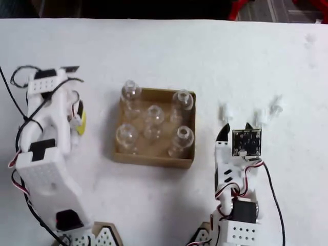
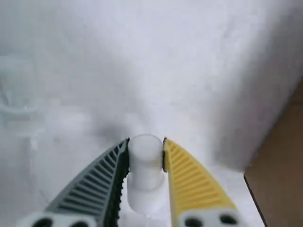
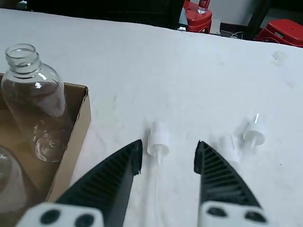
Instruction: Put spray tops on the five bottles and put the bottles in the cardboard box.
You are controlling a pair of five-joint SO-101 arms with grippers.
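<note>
Left fingers (image 2: 189,179) clamp a spray top (image 2: 144,163); held near the tips, it could slip; right fingers (image 3: 113,175), open, might scatter loose tops (image 3: 157,139).

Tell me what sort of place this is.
Probably a robotics lab or workshop bench: two small robot arms at a white table, a cardboard box of clear bottles, and what look like red stools behind.

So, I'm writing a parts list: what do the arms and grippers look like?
The left arm and right arm are white shells with black cables and red wiring; the right carries a circuit board. The left gripper has one dark grey and one yellow ribbed finger; the right gripper, two black.
</note>
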